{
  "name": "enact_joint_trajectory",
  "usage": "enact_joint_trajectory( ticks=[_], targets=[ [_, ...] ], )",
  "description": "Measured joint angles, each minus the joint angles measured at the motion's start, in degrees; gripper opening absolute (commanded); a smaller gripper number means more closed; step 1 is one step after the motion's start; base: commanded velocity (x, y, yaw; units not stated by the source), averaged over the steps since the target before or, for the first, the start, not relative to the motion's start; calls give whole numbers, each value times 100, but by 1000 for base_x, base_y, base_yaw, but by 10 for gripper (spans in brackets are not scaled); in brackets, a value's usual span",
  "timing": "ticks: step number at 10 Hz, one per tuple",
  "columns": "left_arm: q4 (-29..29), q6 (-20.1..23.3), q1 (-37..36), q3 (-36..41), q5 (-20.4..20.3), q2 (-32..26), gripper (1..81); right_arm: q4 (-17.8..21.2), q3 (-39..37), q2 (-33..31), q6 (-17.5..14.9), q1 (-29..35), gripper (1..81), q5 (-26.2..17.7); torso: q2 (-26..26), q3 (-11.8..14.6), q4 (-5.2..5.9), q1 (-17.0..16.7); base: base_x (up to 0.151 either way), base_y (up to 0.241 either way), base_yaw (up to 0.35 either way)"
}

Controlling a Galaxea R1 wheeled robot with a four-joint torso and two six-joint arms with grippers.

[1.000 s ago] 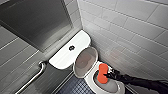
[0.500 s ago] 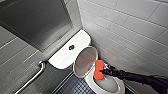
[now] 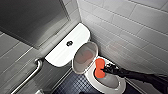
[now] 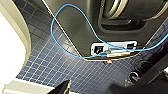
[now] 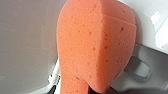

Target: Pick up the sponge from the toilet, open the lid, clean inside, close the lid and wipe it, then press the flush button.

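Observation:
The white toilet (image 3: 62, 50) stands against the tiled wall with its lid (image 3: 85, 57) raised, the greyish underside facing out. The dark flush button (image 3: 68, 43) sits in the middle of the cistern top. My right gripper (image 3: 106, 70) is shut on the orange-red sponge (image 3: 100, 68) and holds it over the back of the open bowl (image 3: 117, 86), just in front of the lid. The sponge (image 5: 97, 47) looms large in the right wrist view against white ceramic. My left gripper (image 4: 90, 90) hangs open over the floor tiles, holding nothing.
A metal grab bar (image 3: 30, 76) runs along the wall left of the cistern. Dark blue floor tiles (image 4: 62, 67) lie between the toilet's white side (image 4: 10, 50) and my own base, which carries a blue cable (image 4: 57, 32). The tiled wall (image 3: 130, 32) is close on the right.
The right gripper has kept the sponge in about the same place over the bowl. Nothing else has moved either.

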Motion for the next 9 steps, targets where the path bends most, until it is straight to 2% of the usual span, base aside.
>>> enact_joint_trajectory(
  ticks=[5, 9],
  targets=[
    [0, 0, -7, 17, 4, 46, 811, -11, -33, -140, 0, 176, 10, -90, 2, 0, 0, 0, 0, 0, 0],
    [2, 0, -7, 23, 2, 63, 811, -23, 207, -660, -1, -240, 10, -30, 2, 0, 0, 0, 0, 0, 0]
  ],
)
